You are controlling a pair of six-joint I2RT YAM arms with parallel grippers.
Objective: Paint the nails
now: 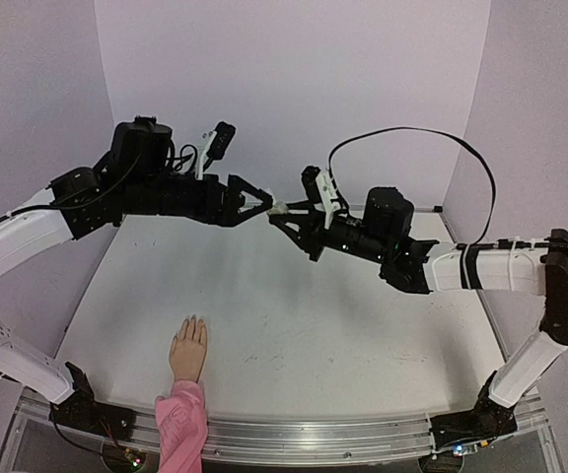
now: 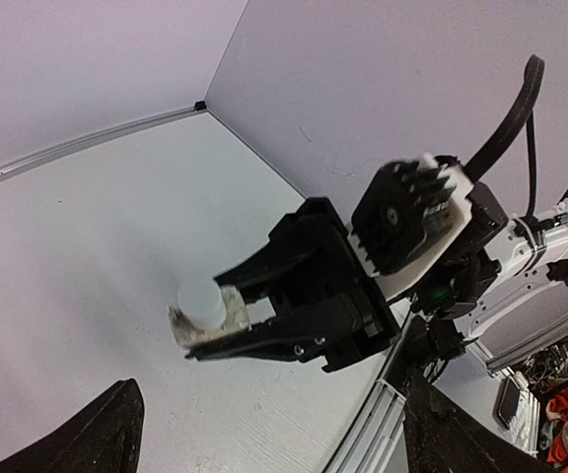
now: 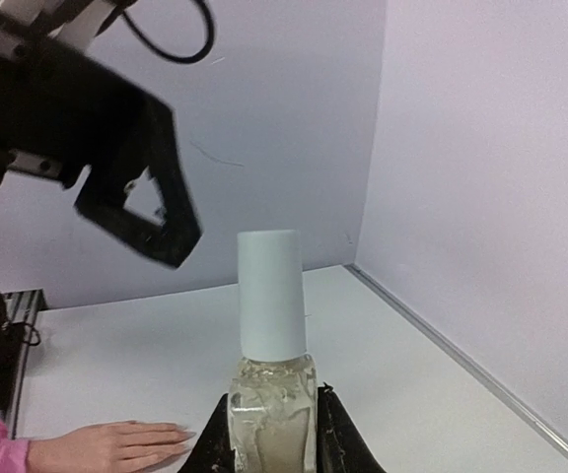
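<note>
– Where is the bottle held?

– The small glass bottle [image 3: 269,399] is clamped by its body between the fingers of the right gripper [image 3: 271,448]. It is seen upright in the right wrist view, with the white cap [image 3: 270,296] on.

– And how is the left gripper set?

– The left gripper [image 1: 261,202] is raised in the air just beside the cap, tip to tip with the right one. Its jaws are spread apart, as is shown by the two dark fingers [image 2: 92,434] at the bottom corners of its own view. The cap is not touched.

– Where are the nails found?

– The mannequin hand [image 1: 188,350] is laid flat on the white table [image 1: 363,325] near the front edge, left of centre, with its pink sleeve [image 1: 180,424] towards the rail. The nails [image 1: 193,321] are at the fingertips, pointed towards the back wall, and are barely told from the skin. They are well apart from both grippers.
</note>
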